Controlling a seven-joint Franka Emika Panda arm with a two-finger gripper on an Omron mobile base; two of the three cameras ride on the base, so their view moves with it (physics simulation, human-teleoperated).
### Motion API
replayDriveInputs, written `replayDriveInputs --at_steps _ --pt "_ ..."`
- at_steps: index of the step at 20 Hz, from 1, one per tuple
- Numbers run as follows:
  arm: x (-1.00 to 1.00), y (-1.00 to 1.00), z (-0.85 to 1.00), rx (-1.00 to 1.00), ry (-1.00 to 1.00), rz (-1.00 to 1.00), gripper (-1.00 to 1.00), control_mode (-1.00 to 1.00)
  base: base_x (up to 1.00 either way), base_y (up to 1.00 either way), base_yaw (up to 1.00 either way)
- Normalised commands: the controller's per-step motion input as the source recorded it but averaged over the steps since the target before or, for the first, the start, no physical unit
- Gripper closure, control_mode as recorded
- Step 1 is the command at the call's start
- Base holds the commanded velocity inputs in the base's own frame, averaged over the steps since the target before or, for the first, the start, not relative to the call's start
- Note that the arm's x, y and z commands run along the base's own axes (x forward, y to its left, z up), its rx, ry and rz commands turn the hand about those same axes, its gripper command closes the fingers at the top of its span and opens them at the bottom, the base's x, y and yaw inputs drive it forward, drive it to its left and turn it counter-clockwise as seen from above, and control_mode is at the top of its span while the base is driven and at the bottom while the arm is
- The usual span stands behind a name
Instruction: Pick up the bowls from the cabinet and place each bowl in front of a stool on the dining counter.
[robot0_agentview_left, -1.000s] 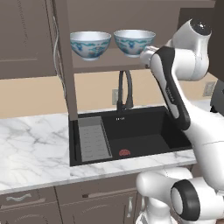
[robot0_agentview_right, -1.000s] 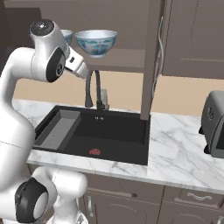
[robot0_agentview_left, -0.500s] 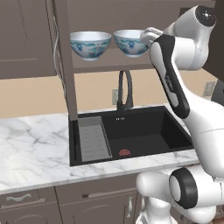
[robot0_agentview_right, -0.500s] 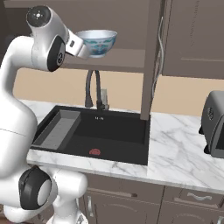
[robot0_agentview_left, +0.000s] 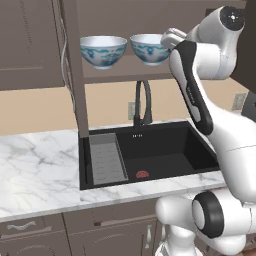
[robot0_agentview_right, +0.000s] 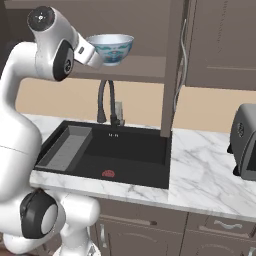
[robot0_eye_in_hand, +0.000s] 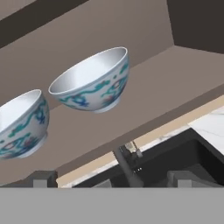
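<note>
Two round white porcelain bowls with blue-teal painted patterns stand upright side by side on the inner shelf (robot0_agentview_left: 125, 70) of the dark grey-brown wooden wall cabinet (robot0_agentview_right: 220, 40), whose panelled door stands swung outward. One bowl (robot0_agentview_left: 103, 51) sits near the shelf's left end, by the cabinet's upright side panel; the other bowl (robot0_agentview_left: 150, 48) stands toward the right, apart from the first, with a gap between them. Both rest on their small foot rings, pale insides facing up.

The white arm is raised to shelf height, and the end effector (robot0_eye_in_hand: 111, 179) is released, its two dark fingertips (robot0_eye_in_hand: 41, 178) spread wide and holding nothing. In the hand view, which is rolled, the right-hand bowl (robot0_eye_in_hand: 94, 81) lies ahead of the fingertips and the other bowl (robot0_eye_in_hand: 19, 122) lies off to the side. In the left base view the hand is just beside the right-hand bowl; whether it touches cannot be told.

Below the shelf, a black sink (robot0_agentview_left: 150, 157) with a dark curved tap (robot0_agentview_left: 142, 102) is set into the white grey-veined marble table (robot0_agentview_left: 35, 165). A grey toaster (robot0_agentview_right: 245, 142) stands near the table's right edge.
</note>
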Motion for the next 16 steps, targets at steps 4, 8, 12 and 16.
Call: replayDriveInputs --at_steps 4,8,12,16 --pt "0.32 -0.01 0.0 0.1 0.02 -0.02 -1.0 -1.0 0.0 0.0 0.0" --pt "0.48 -0.03 0.0 0.06 0.02 0.0 -1.0 -1.0 0.0 0.0 0.0" --pt "0.55 -0.01 0.0 0.03 0.0 0.0 -1.0 -1.0 0.0 0.0 0.0" --pt "0.58 0.0 0.0 0.0 0.0 0.0 -1.0 -1.0 0.0 0.0 0.0"
